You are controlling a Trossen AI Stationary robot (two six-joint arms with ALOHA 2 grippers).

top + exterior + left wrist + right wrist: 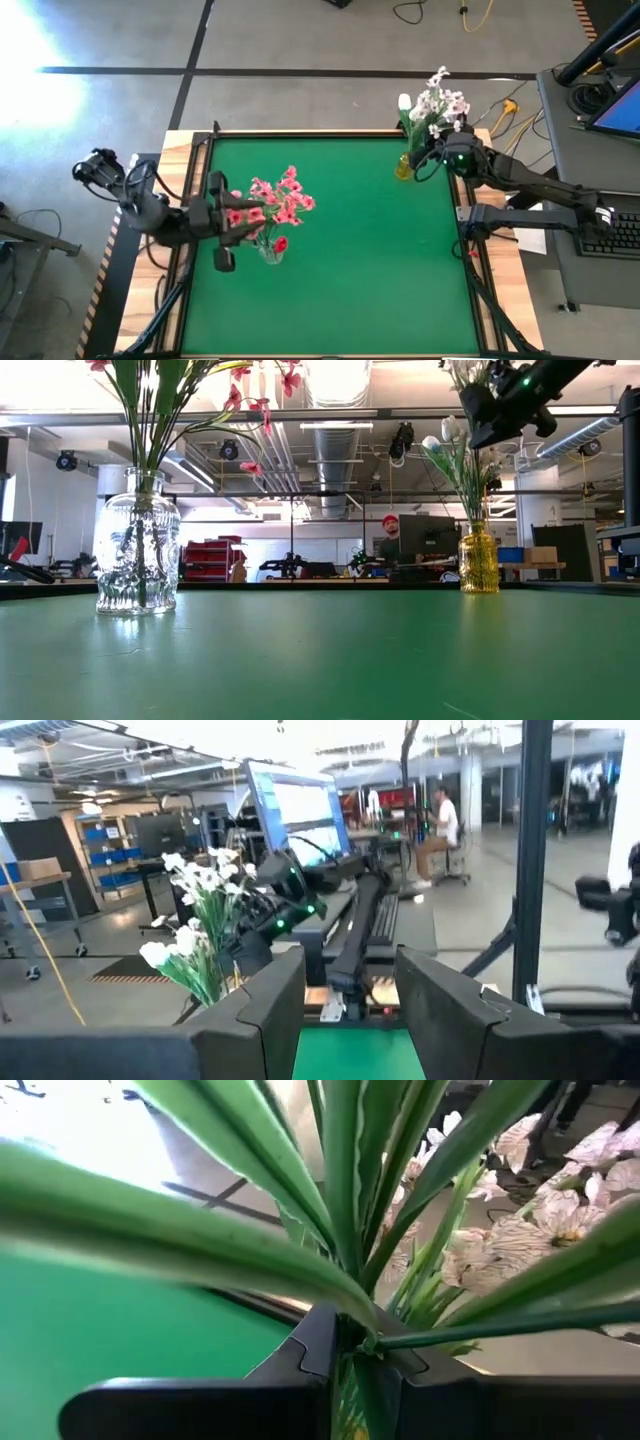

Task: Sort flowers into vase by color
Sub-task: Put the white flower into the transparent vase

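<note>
Near the desk's (340, 290) left edge, pink flowers (275, 200) in a clear vase (137, 555), left claw (232, 225) spread above. At the far right corner, white flowers (440, 100) in a yellow vase (479, 560). Only up close: right claw (345, 1355) pinching green stems.

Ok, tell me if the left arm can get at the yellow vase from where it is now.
Probably not: the left gripper sits by the clear vase, the yellow vase stands at the far right corner, and the right gripper is already there.
</note>
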